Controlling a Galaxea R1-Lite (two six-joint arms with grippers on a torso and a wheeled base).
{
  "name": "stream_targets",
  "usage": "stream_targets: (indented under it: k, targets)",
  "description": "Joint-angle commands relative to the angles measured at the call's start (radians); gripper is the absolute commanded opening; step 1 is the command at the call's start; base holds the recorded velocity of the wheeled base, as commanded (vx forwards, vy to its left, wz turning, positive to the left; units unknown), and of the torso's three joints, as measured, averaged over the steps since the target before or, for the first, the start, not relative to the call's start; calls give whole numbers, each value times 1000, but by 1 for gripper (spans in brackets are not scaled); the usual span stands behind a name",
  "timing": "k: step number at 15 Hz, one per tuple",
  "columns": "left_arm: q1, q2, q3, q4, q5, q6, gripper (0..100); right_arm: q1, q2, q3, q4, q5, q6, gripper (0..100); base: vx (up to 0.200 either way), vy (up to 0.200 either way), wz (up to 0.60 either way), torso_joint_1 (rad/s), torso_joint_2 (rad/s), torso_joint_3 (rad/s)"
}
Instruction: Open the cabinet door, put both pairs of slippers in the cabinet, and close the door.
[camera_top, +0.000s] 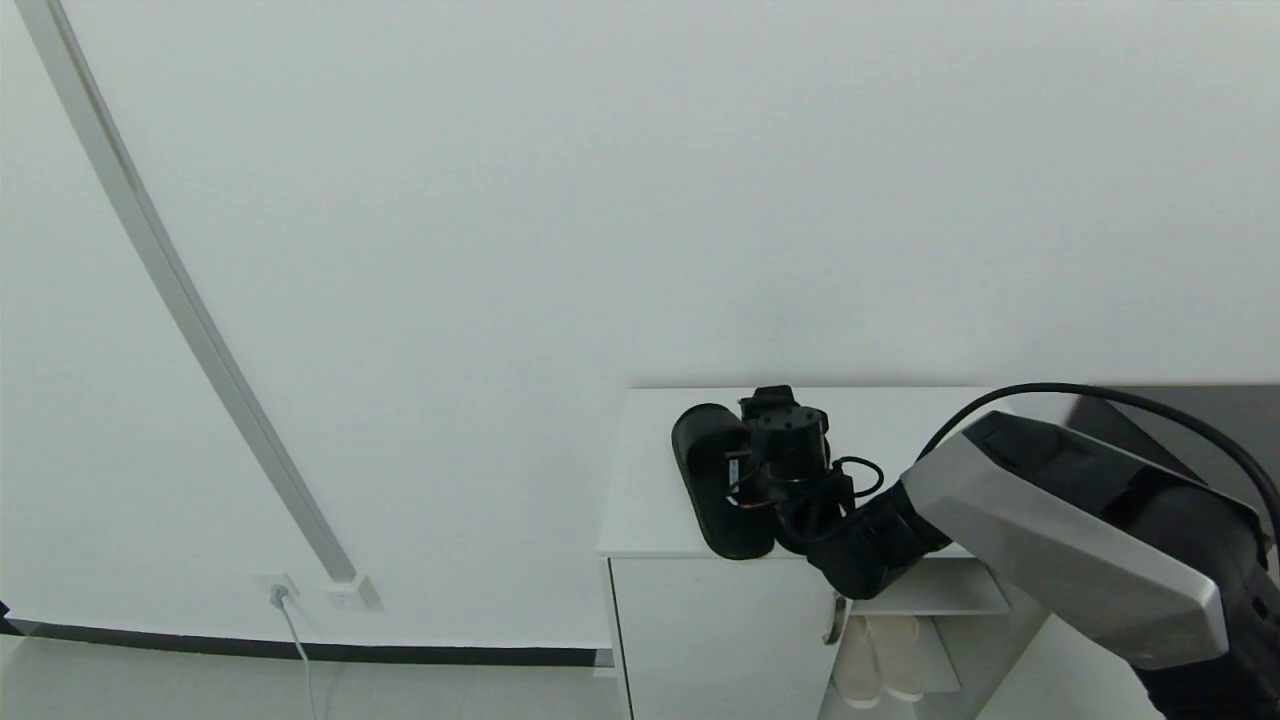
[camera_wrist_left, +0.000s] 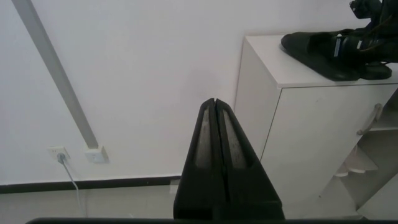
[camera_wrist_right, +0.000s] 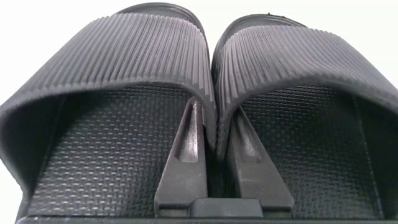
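A pair of black slippers (camera_top: 715, 480) lies side by side on top of the white cabinet (camera_top: 720, 620), near its front edge. My right gripper (camera_top: 775, 470) is at them from the right. In the right wrist view its fingers (camera_wrist_right: 183, 162) reach under the ribbed straps, one in each slipper (camera_wrist_right: 143, 68), pinching the two inner strap walls together. The cabinet's right side stands open, and a pair of white slippers (camera_top: 880, 655) sits on a lower shelf. My left gripper (camera_wrist_left: 215, 109) is shut and empty, left of the cabinet (camera_wrist_left: 311, 124) and a little higher than its top; the black slippers (camera_wrist_left: 323, 46) lie to the right of it.
The left cabinet door is closed, with a handle (camera_top: 835, 620) at its right edge. A white wall rises behind, with a slanted cable duct (camera_top: 180, 300) and a socket with a plugged-in cord (camera_top: 275, 592) near the floor. Bare floor lies left of the cabinet.
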Motion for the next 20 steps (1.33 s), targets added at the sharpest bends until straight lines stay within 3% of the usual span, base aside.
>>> stream_targets:
  k: [1,7,10,13,20]
  targets:
    - [0,0,0,0,0,0,0,14,-115,95,-25,0,0,0,0,0,0,0,0,0]
    - [0,0,0,0,0,3,0,78,-426,566,-201,21,0,0,0,0,0,0,0,0]
    - [0,0,0,0,0,5,0,120,-563,771,-270,84,0,0,0,0,0,0,0,0]
    - [0,0,0,0,0,3,0,158,-655,849,-264,96,2,0,0,0,0,0,0,0]
    - [0,0,0,0,0,2,0,166,-670,852,-208,95,-1,0,0,0,0,0,0,0]
